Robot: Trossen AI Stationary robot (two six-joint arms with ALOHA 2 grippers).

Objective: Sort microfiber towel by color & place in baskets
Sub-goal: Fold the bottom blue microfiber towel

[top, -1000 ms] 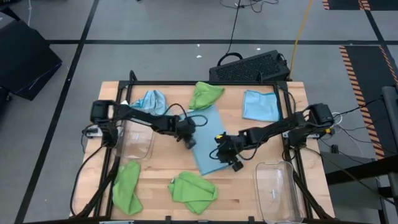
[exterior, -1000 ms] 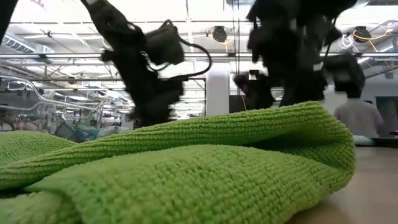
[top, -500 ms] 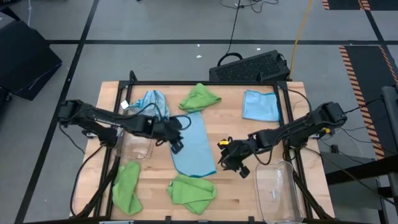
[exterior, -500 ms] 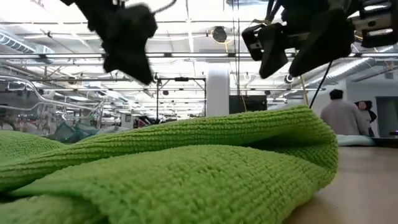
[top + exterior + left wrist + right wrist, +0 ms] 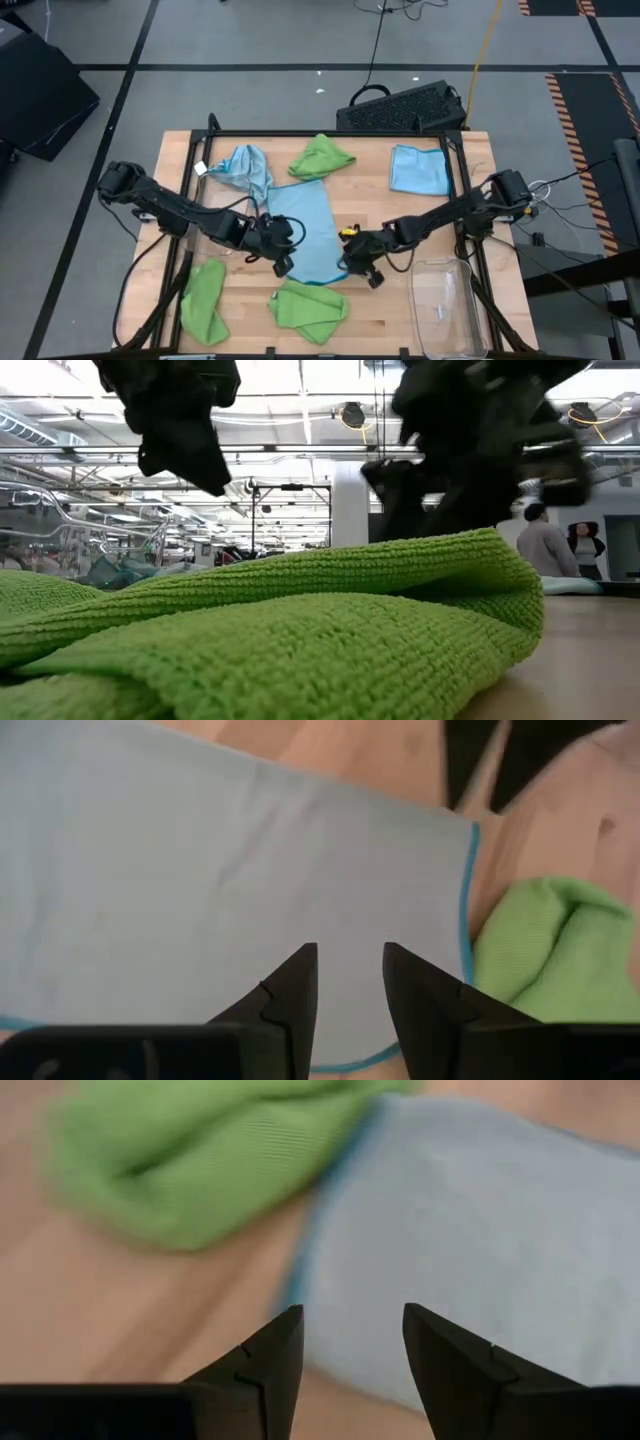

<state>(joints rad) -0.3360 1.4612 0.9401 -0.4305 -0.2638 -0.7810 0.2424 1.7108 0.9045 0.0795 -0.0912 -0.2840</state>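
Note:
A light blue microfiber towel (image 5: 305,232) lies spread flat in the middle of the table. My left gripper (image 5: 283,265) hovers open above its near left corner, and in the left wrist view the gripper (image 5: 350,955) has the blue towel (image 5: 200,870) under it. My right gripper (image 5: 351,263) hovers open by the towel's near right corner, and in the right wrist view the gripper (image 5: 352,1315) hangs over the towel's edge (image 5: 300,1270). Neither gripper holds anything. One clear basket (image 5: 212,248) stands at the left, under my left arm. The other basket (image 5: 445,305) stands at the near right.
Green towels lie at the far middle (image 5: 322,157), near left (image 5: 205,300) and near middle (image 5: 310,308). A crumpled blue towel (image 5: 243,165) lies far left and a flat blue towel (image 5: 418,170) far right. A black crate (image 5: 400,108) sits beyond the far edge. People stand in the room behind.
The middle blue towel lay slanted a second ago and now lies straighter and flat, shifted toward the left. My left gripper has risen and gone toward the near edge and a little left. My right gripper swung right, then came back toward the towel's near right corner.

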